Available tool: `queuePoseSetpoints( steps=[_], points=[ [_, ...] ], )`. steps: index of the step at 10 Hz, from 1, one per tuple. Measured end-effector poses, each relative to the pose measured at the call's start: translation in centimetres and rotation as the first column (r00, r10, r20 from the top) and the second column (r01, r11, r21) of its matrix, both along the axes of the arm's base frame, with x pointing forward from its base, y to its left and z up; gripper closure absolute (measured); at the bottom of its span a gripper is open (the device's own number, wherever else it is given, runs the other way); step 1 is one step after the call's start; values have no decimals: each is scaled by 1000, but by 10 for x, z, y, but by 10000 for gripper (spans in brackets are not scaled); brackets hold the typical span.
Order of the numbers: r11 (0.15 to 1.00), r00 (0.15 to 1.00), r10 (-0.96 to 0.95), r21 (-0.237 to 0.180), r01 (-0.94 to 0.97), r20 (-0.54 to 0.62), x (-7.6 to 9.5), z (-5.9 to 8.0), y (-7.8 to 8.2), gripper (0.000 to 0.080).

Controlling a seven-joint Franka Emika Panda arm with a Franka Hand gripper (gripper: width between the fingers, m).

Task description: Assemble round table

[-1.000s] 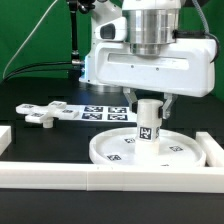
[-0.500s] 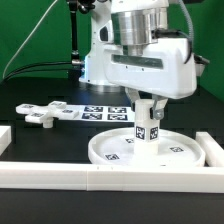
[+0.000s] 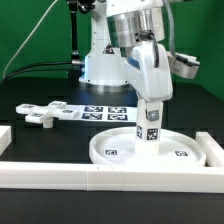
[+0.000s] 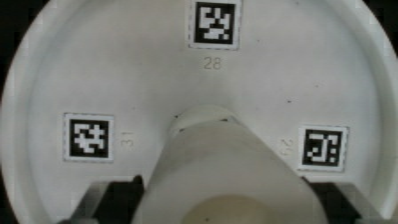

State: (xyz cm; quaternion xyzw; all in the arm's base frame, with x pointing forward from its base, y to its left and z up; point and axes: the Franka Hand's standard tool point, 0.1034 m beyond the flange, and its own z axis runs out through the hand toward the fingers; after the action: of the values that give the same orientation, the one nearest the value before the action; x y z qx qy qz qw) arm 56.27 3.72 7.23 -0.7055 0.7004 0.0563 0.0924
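The large round rimmed disc (image 3: 150, 152) lies on the black table near the front rail. The short cylindrical post (image 3: 150, 126) stands upright on the disc's middle, its tag facing the camera. My gripper (image 3: 151, 106) is shut on the post's upper part, with the hand turned edge-on to the exterior view. In the wrist view the post (image 4: 228, 165) fills the space between my two dark fingers (image 4: 121, 197), and the disc (image 4: 125, 70) with three tags spreads beyond it. The four-armed cross piece (image 3: 43, 113) lies flat at the exterior view's left.
The marker board (image 3: 105, 112) lies behind the disc. Long white rails (image 3: 110, 177) run along the front and at the exterior view's right (image 3: 214, 150). The arm's white base (image 3: 105, 68) stands behind.
The hand has rotated about the vertical axis from broadside to edge-on, turning the post with it. The disc has turned in place.
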Motion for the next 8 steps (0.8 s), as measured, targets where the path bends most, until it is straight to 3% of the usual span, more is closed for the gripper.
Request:
queuePoseSetpoints(
  steps=[3, 5, 8],
  points=[
    [978, 978, -206, 23, 206, -25, 3, 2, -1, 391],
    [910, 912, -409, 66, 410, -34, 1, 0, -1, 390],
    [843, 847, -529, 79, 532, -58, 2, 1, 1, 390]
  ],
)
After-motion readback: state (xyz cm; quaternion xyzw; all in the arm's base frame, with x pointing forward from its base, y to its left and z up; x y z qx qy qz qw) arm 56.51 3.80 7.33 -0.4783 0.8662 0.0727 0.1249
